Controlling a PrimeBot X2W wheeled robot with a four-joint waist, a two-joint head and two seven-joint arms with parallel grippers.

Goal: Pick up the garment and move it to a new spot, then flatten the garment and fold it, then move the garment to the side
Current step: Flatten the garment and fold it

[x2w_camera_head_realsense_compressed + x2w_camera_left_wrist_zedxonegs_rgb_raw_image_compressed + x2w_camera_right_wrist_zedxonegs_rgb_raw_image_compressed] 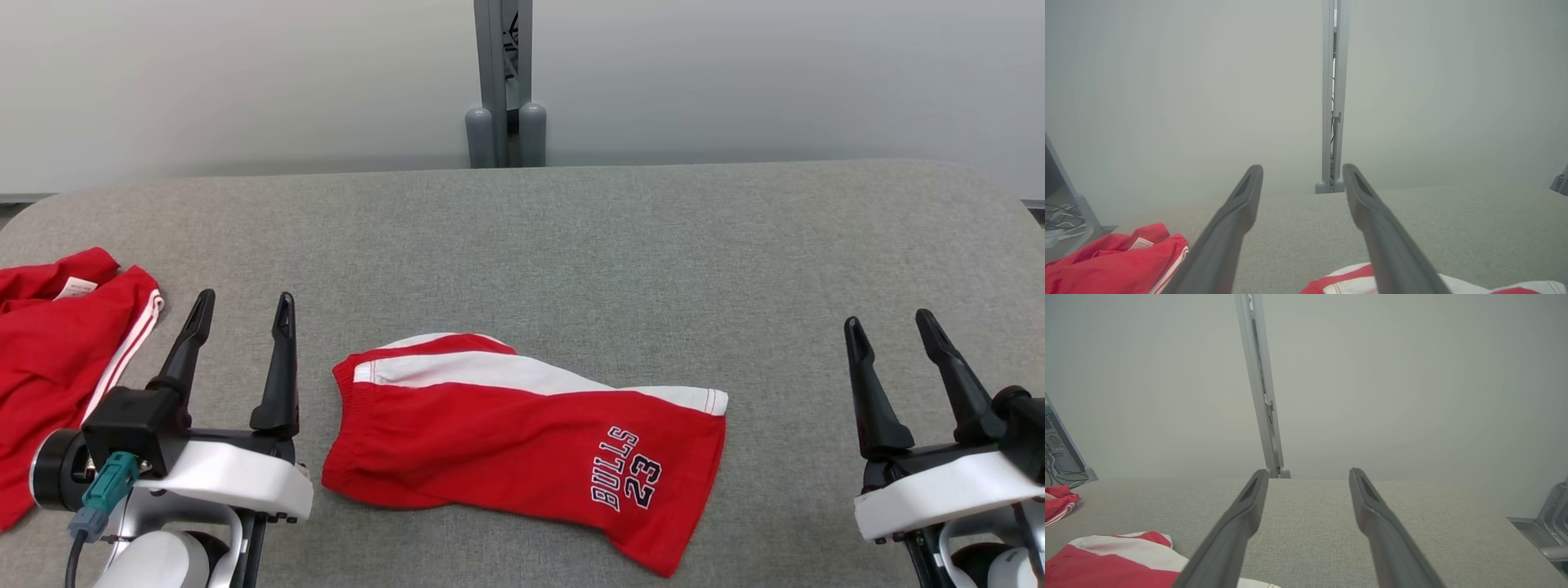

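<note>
**A:** Status?

**B:** Left gripper [245,298] and right gripper [888,318] sit at the near edge. Fingers are spread wide on both, with nothing in them. The red jersey shorts with a broad white side stripe [506,425] lie near-centre on the grey fabric-covered bench [653,245], between the grippers. They're closer to the left one and touch neither.

**A:** Which step?

**B:** The shorts look doubled leg-on-leg and fairly flat, so my read is the move to the side. It could equally be the first pick-up.

**A:** Technique?

**B:** Use a two-point pinch, left on the waistband end and right on the hem end, catching every layer. Come down steep, because a shallow approach on thin cloth over a soft cover would likely plough wrinkles. Lift level so the fold doesn't open.

**A:** Drop zone?

**B:** I'd go right. The crumpled red garment with thin white stripes [49,359] is at the far-left edge, so keep them apart.

**A:** Any writing?

**B:** There's a dark, white-outlined "BULLS 23" print [627,469] on the leg by the right hem, running sideways. The left garment has a small white tag [75,287], too small to read.
</note>
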